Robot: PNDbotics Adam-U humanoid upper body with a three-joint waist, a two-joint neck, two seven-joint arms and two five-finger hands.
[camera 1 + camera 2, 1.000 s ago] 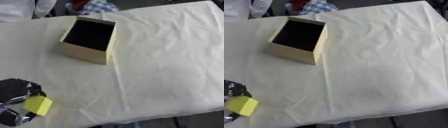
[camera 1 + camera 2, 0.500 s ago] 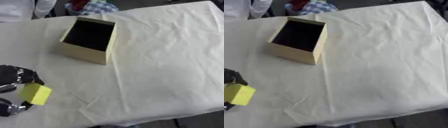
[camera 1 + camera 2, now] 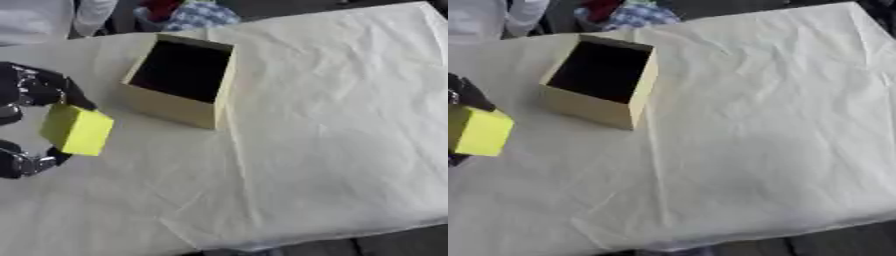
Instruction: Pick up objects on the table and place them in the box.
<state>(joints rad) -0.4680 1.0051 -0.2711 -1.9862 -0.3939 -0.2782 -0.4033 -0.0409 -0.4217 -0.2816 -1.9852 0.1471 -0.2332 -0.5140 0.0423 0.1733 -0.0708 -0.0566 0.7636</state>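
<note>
Yellow-green, the block point(image 3: 77, 129) sits clamped between the fingers point(image 3: 72, 93) and thumb of the left hand point(image 3: 26, 95), held above the cloth-covered surface point(image 3: 332, 125), left of the open cardboard box point(image 3: 179, 80) and apart from it. The right hand shows in neither view. The risk, as I judge it: the block could clip the box's near wall and tip it, or slip from the pinch short of the opening.

The box point(image 3: 179, 80) sits on the worktop point(image 3: 332, 125), toward the back and a bit to the left, with its open top facing up. The left robot hand point(image 3: 31, 122) is at the left edge, in front of the box and to its left, holding a block point(image 3: 77, 130) between its fingers. The block is near the box but not touching it.
</note>
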